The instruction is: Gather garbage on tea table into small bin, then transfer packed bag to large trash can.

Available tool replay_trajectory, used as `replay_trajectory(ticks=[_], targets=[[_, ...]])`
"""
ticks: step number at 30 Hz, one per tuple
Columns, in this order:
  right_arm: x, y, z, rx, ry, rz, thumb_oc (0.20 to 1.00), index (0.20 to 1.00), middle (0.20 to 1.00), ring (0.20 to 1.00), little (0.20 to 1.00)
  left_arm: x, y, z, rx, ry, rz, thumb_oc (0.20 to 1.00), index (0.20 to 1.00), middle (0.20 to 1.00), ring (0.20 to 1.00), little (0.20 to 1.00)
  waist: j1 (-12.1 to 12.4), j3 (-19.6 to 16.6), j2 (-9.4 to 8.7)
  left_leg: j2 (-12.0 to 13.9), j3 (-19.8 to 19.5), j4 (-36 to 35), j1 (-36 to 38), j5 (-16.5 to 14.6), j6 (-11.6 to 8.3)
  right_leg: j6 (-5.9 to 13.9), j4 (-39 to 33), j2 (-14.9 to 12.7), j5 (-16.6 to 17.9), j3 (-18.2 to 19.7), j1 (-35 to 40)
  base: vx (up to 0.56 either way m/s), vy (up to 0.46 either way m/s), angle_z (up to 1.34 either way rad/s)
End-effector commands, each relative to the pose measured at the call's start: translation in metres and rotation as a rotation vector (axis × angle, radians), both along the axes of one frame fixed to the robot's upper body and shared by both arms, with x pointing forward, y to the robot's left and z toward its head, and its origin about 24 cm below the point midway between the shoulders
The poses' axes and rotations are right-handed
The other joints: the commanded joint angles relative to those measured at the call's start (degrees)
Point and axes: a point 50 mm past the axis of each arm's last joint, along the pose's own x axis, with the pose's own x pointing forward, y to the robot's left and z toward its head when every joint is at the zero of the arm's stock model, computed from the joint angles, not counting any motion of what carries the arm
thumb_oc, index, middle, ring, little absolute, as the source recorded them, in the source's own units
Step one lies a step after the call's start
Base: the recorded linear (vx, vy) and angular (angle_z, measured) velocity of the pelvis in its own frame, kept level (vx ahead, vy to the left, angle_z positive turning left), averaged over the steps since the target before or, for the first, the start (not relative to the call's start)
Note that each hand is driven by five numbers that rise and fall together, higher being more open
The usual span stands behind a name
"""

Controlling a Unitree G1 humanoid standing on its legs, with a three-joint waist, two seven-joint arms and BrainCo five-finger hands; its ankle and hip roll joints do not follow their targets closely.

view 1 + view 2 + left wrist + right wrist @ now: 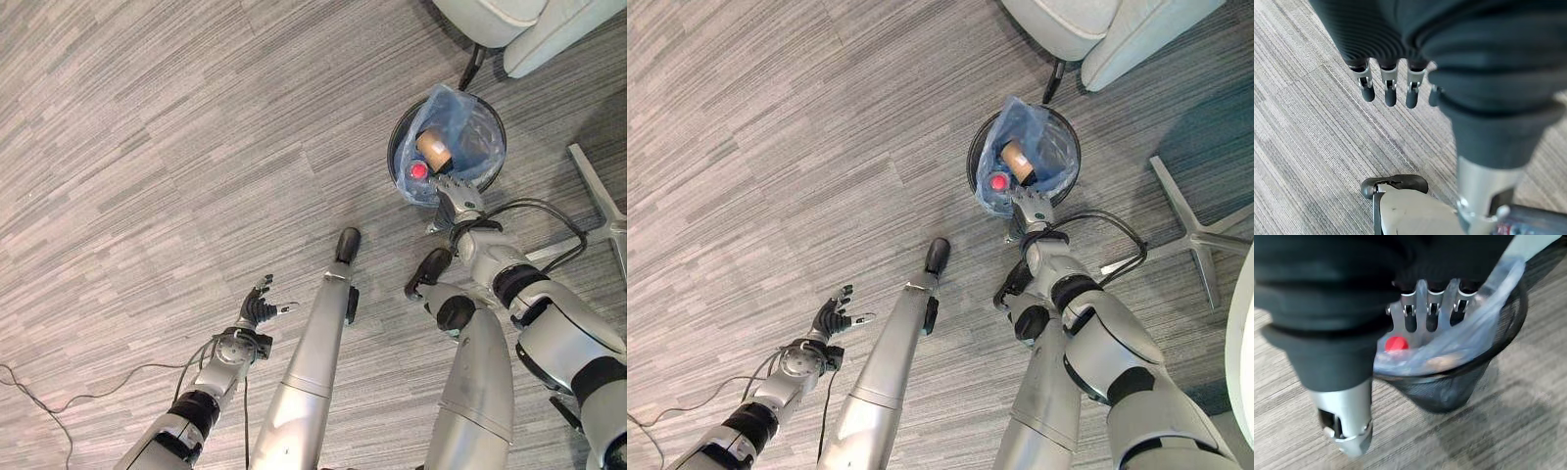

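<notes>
Right hand (pixel 454 192) at bin bag (pixel 470 127)

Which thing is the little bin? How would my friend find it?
Look at the grey striped carpet and find the pale chair at the far edge. On the floor just in front of it stands the bin, where the right hand reaches over its rim. It is the round black mesh one, lined with a blue bag holding rubbish.
</notes>
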Motion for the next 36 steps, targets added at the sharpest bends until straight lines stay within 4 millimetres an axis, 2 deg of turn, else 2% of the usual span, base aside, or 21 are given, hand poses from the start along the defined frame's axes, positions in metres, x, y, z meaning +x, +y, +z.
replay_trajectory(ticks=[1, 3, 9, 13, 17, 19, 20, 21, 22, 23, 26, 27, 29, 31, 33, 36], targets=[[0.001, -0.003, 0.011, 0.020, -0.041, 0.003, 0.200, 0.200, 0.200, 0.200, 0.200, -0.001, 0.005, 0.006, 0.013, -0.041, 0.008, 1.000, 1.000, 1.000, 1.000, 1.000, 0.9, 1.1, 1.56, 0.8, 4.6, -2.8, 1.8, -1.7, 0.90, 4.55, -2.6, 3.1, -6.0, 6.2, 3.3, 0.00, 0.000, 0.00], [0.000, -0.001, 0.010, 0.068, -0.045, 0.012, 0.200, 0.200, 0.200, 0.200, 0.200, 0.000, 0.003, 0.007, 0.008, -0.046, 0.005, 1.000, 1.000, 1.000, 1.000, 1.000, 0.8, 1.1, 1.60, 0.9, 4.7, -3.0, 1.9, -1.6, 0.97, 4.62, -2.7, 3.4, -5.8, 6.2, 3.3, 0.00, 0.000, 0.00], [0.000, 0.005, 0.026, 0.193, -0.121, 0.048, 0.200, 0.200, 0.200, 0.200, 0.200, -0.001, 0.002, 0.006, -0.014, -0.037, 0.015, 1.000, 1.000, 1.000, 1.000, 1.000, 0.5, 0.7, 1.26, 1.6, 4.7, -4.6, 4.2, -1.4, 1.09, 5.12, -4.6, 4.5, -4.9, 5.9, 5.4, -0.02, -0.011, -0.03], [-0.004, 0.017, 0.034, 0.315, -0.172, 0.103, 0.200, 0.200, 0.200, 0.200, 0.200, -0.002, 0.003, 0.004, -0.017, -0.025, 0.026, 1.000, 1.000, 1.000, 1.000, 1.000, -0.2, 0.4, 0.54, 2.7, 4.4, -9.0, 8.9, -0.6, 0.77, 6.13, -8.7, 5.8, -3.3, 4.7, 10.0, -0.06, -0.028, -0.03], [-0.009, 0.024, 0.034, 0.412, -0.190, 0.136, 0.200, 0.200, 0.200, 0.200, 0.200, -0.002, 0.005, 0.002, -0.016, -0.013, 0.035, 1.000, 1.000, 1.000, 1.000, 1.000, -0.6, 0.4, 0.20, 3.0, 4.2, -12.3, 12.8, 0.2, 0.57, 6.76, -11.5, 6.5, -2.2, 4.1, 13.4, -0.05, -0.021, -0.09], [-0.016, 0.033, 0.032, 0.541, -0.202, 0.176, 0.200, 0.200, 0.200, 0.200, 0.200, -0.005, 0.007, -0.001, -0.020, -0.002, 0.049, 1.000, 1.000, 1.000, 1.000, 1.000, -1.1, 0.3, -0.39, 3.5, 4.0, -16.0, 17.7, 0.9, 0.24, 7.32, -15.0, 6.9, -1.0, 3.5, 17.8, -0.06, -0.038, 0.02], [-0.024, 0.036, 0.029, 0.610, -0.205, 0.203, 0.200, 0.200, 0.200, 0.200, 0.200, -0.009, 0.011, -0.004, -0.020, 0.016, 0.060, 1.000, 1.000, 1.000, 1.000, 1.000, -1.5, 0.3, -0.70, 3.7, 3.9, -19.1, 22.3, 1.4, 0.11, 7.71, -18.4, 7.3, 0.2, 2.7, 22.3, -0.03, -0.018, 0.10], [-0.024, 0.036, 0.029, 0.610, -0.205, 0.203, 0.200, 0.200, 0.200, 0.200, 0.200, -0.009, 0.011, -0.004, -0.020, 0.016, 0.060, 1.000, 1.000, 1.000, 1.000, 1.000, -1.5, 0.4, -0.67, 3.7, 3.9, -19.2, 22.4, 1.5, 0.11, 7.71, -18.5, 7.4, 0.2, 2.7, 22.4, -0.02, -0.003, 0.11], [-0.034, 0.045, 0.023, 0.736, -0.188, 0.244, 0.200, 0.200, 0.200, 0.200, 0.200, -0.014, 0.015, -0.008, -0.022, 0.032, 0.080, 1.000, 1.000, 1.000, 1.000, 1.000, -2.0, 0.0, -1.26, 3.8, 3.8, -22.3, 27.2, 1.8, -0.05, 8.22, -21.7, 7.9, 1.3, 2.4, 26.8, 0.00, 0.007, 0.03], [-0.039, 0.048, 0.019, 0.779, -0.175, 0.262, 0.200, 0.200, 0.200, 0.200, 0.200, -0.017, 0.016, -0.011, -0.025, 0.046, 0.088, 1.000, 1.000, 1.000, 1.000, 1.000, -2.2, 0.0, -1.60, 4.0, 3.9, -23.7, 29.9, 2.0, -0.07, 8.37, -23.5, 8.1, 1.8, 2.2, 29.4, 0.02, 0.020, -0.13], [-0.068, 0.058, -0.001, 0.973, -0.105, 0.336, 0.200, 0.200, 0.200, 0.200, 0.200, -0.039, 0.029, -0.027, -0.041, 0.112, 0.141, 1.000, 1.000, 1.000, 1.000, 1.000, -3.6, -0.7, -3.04, 4.9, 4.7, -32.8, 45.7, 3.0, -0.28, 9.80, -34.0, 9.3, 5.2, 1.3, 44.8, 0.09, 0.059, -0.31], [-0.077, 0.057, -0.003, 1.023, -0.093, 0.357, 0.200, 0.200, 0.200, 0.200, 0.200, -0.049, 0.033, -0.031, -0.048, 0.131, 0.159, 1.000, 1.000, 1.000, 1.000, 1.000, -4.1, -1.6, -3.45, 5.0, 5.1, -35.8, 50.0, 4.9, -0.04, 9.93, -38.7, 9.7, 7.9, 0.6, 49.8, 0.09, 0.087, -0.35], [-0.085, 0.056, -0.007, 1.053, -0.082, 0.372, 0.200, 0.200, 0.200, 0.200, 0.200, -0.060, 0.037, -0.038, -0.046, 0.165, 0.171, 1.000, 1.000, 1.000, 1.000, 1.000, -4.5, -2.5, -3.85, 5.3, 5.6, -38.3, 54.9, 5.0, -0.01, 10.44, -41.7, 10.3, 8.6, 0.6, 54.8, 0.12, 0.071, -0.30], [-0.098, 0.053, -0.005, 1.084, -0.064, 0.423, 0.200, 0.200, 0.200, 0.200, 0.200, -0.079, 0.044, -0.047, -0.029, 0.212, 0.187, 1.000, 1.000, 1.000, 1.000, 1.000, -5.4, -5.8, -4.80, 5.8, 7.3, -42.1, 62.6, 4.7, -0.07, 11.57, -47.3, 11.2, 9.8, 1.1, 63.0, 0.21, 0.122, -0.06], [-0.109, 0.051, -0.013, 1.143, -0.020, 0.428, 0.200, 0.200, 0.200, 0.200, 0.200, -0.097, 0.048, -0.055, -0.024, 0.260, 0.195, 1.000, 1.000, 1.000, 1.000, 1.000, -5.8, -9.2, -5.15, 5.6, 8.7, -44.8, 68.4, 4.1, 0.24, 12.32, -51.0, 11.9, 10.6, 1.9, 68.2, 0.17, 0.149, -0.38], [-0.112, 0.052, -0.016, 1.158, -0.001, 0.430, 0.200, 0.200, 0.200, 0.200, 0.200, -0.103, 0.050, -0.056, -0.028, 0.268, 0.201, 1.000, 1.000, 1.000, 1.000, 1.000, -5.7, -10.0, -5.10, 5.6, 9.6, -45.8, 71.1, 3.6, 0.56, 12.76, -51.3, 12.2, 10.9, 3.0, 69.8, 0.07, 0.110, -0.31]])
